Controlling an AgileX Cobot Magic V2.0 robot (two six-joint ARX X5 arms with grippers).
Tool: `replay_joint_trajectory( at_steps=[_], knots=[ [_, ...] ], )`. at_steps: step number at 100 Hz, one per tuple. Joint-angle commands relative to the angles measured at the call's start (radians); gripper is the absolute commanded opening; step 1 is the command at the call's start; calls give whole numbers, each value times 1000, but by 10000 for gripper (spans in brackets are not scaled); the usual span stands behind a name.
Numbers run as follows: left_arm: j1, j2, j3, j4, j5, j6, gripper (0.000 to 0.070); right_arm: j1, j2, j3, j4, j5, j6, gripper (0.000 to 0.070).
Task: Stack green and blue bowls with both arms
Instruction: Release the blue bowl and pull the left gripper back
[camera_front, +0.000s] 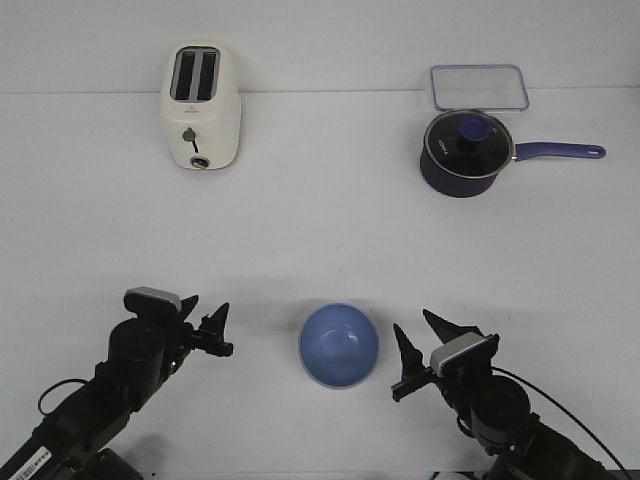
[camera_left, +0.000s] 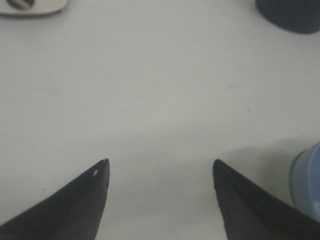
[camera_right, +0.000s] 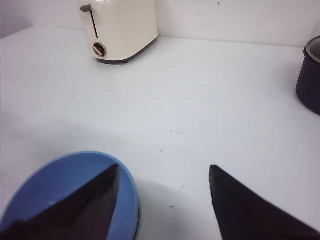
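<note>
We see the blue bowl (camera_front: 339, 345) on the white table (camera_front: 320, 230), at the near edge in the middle, between the two arms. In the left wrist view a pale green rim shows under the blue at its side, so the blue bowl seems to sit inside the green bowl (camera_left: 296, 175); in the front view we cannot make out the green one.

The left gripper (camera_front: 207, 328) is to the left of the bowls, with its fingers spread and nothing between them. The right gripper (camera_front: 420, 345) is just to the right of the bowls, also spread and empty; it does not touch the bowl.

Far on the left stands a cream toaster (camera_front: 200, 106). Far on the right there is a dark blue saucepan (camera_front: 465, 152) with a glass lid, and behind it a clear rectangular container (camera_front: 479, 87). The saucepan has some small light writing on its lid, but it is too small for us to read.
</note>
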Motion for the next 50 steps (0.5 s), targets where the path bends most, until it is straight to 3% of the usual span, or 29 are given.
replay_joint_trajectory(
  at_steps=[1,2,5,50],
  knots=[
    [-9,-23,-28,29,-1,-52,194,9,1,4,12,3,-6,48],
    [-9,-24,-33,29,-1,-55,142,9,1,4,11,3,-6,0],
    [-9,-26,-44,29,0,-59,0,9,1,4,10,4,-9,5],
    [-9,-54,-51,119,-1,-54,15,10,-6,4,18,2,21,12]
  ],
)
